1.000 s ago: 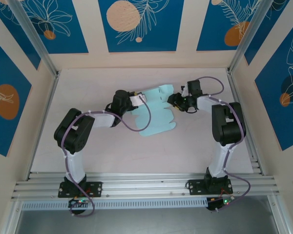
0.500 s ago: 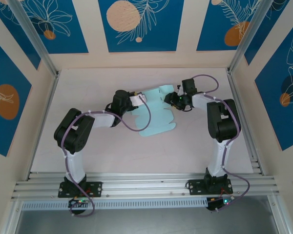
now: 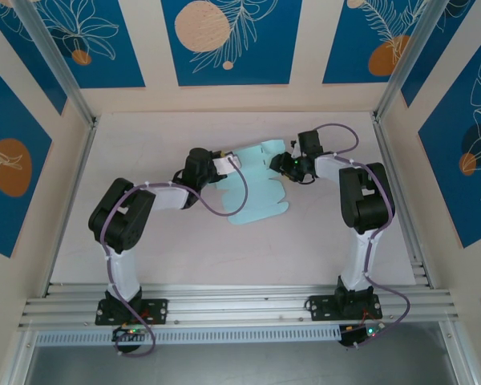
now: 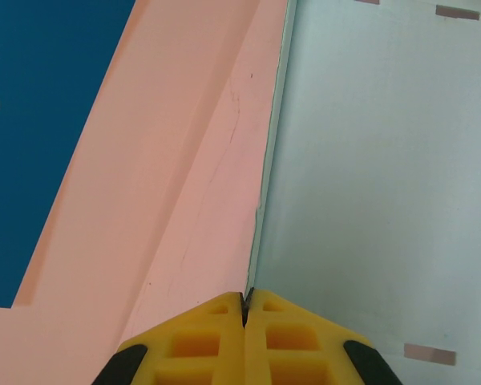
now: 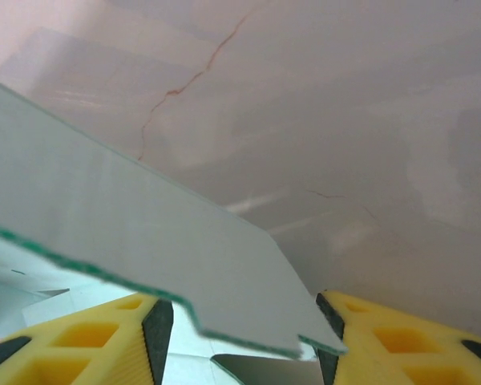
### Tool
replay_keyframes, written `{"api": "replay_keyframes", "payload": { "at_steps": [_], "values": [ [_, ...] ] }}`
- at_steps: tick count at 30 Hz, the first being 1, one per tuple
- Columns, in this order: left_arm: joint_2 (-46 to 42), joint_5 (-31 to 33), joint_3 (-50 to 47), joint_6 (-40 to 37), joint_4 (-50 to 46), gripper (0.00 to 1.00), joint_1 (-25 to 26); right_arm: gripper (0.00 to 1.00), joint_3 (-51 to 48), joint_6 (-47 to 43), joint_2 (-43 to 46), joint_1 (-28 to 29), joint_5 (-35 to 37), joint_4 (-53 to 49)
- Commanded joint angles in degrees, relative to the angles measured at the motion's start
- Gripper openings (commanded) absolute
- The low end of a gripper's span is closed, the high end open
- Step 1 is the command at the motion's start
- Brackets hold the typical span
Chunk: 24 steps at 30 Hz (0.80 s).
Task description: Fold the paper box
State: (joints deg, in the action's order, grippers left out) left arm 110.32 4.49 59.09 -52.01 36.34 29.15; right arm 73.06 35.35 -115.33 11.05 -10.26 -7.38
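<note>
Here the paper box [image 3: 258,192], a flat die-cut sheet, lies on the worktop [image 3: 184,249] between the arms. The left fingers [image 4: 208,341] are pinched shut on its left edge, likely anchoring it, while the right fingers [image 5: 104,337] stand wide apart astride a raised flap [image 5: 144,241], gripping nothing, seemingly placed to fold it.

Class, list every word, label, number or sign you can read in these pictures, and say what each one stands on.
No text can be read anywhere.
The paper box is blank pale-blue card with only small brownish marks.
The wall panels carry drawn leaves and orange discs, no lettering.
The left arm's base has a tiny light; any label there is too small to read.
</note>
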Motion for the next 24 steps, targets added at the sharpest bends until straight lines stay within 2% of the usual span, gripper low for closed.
{"api": "replay_keyframes", "payload": {
  "at_steps": [1,10,15,24],
  "values": [
    [-0.9,-0.6,0.2,-0.6,-0.2,0.00,-0.1,0.49,-1.0,-0.9,1.1,1.0,-2.1,2.6],
    [-1.1,2.5,-0.1,-3.9,1.6,0.00,1.7,0.42,-1.1,-2.0,2.7,3.9,-2.2,5.2],
    [0.3,6.0,0.8,-5.8,2.3,0.00,3.3,0.42,-1.3,-1.2,3.0,5.1,-1.5,6.7],
    [0.3,7.3,1.4,-6.0,3.9,0.00,4.2,0.43,-2.2,0.6,2.0,6.1,-1.7,9.1]
  ]
}}
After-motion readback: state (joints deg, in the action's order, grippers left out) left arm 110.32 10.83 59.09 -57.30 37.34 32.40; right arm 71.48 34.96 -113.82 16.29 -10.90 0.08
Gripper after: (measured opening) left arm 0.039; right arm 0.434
